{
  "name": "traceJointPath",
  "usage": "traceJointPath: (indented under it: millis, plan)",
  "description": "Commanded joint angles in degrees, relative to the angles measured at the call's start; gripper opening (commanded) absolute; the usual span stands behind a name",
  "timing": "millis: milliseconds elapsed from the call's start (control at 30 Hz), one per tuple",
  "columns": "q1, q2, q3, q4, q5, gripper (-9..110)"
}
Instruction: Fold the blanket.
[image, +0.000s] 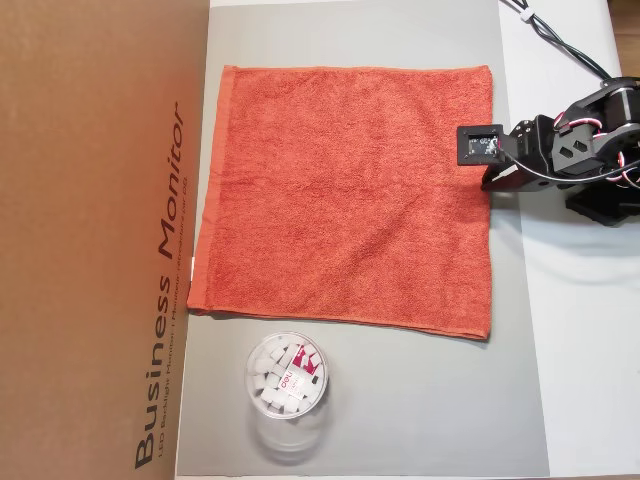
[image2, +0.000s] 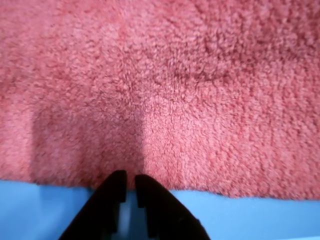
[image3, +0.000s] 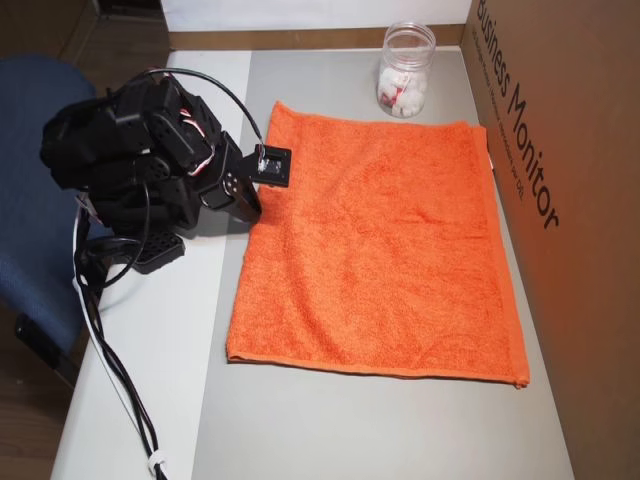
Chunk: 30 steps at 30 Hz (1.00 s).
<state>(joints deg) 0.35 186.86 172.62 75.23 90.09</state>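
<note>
1. White table (image3: 150, 340) carrying a grey mat (image: 420, 400), both sitting under even light.
2. Brown cardboard box (image: 90, 230) printed "Business Monitor" standing along the mat's edge.
3. Blue chair (image3: 30, 270) showing beside the table, brown floor (image3: 20, 420) lying below.

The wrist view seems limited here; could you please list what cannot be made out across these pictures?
- Wrist view: only part of the blanket shows; the frame cuts off its other edges. The gripper fingers' bases are cut off below.
- Both overhead views: the fingertips are too small to see in detail.
- The tub label is too small to read.
</note>
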Motion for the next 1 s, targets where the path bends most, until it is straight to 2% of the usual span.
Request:
traceJointPath:
  millis: [0,300,567,967]
  plan:
    - [-0.62,-4.48,-7.03,-0.18,-0.44,0]
    - [-1.41,-13.62,-19.86,-0.18,-0.44,1]
    - [-6.5,-19.86,-28.39,-0.18,-0.53,1]
    - [-22.94,-30.94,-39.29,-0.18,-0.53,0]
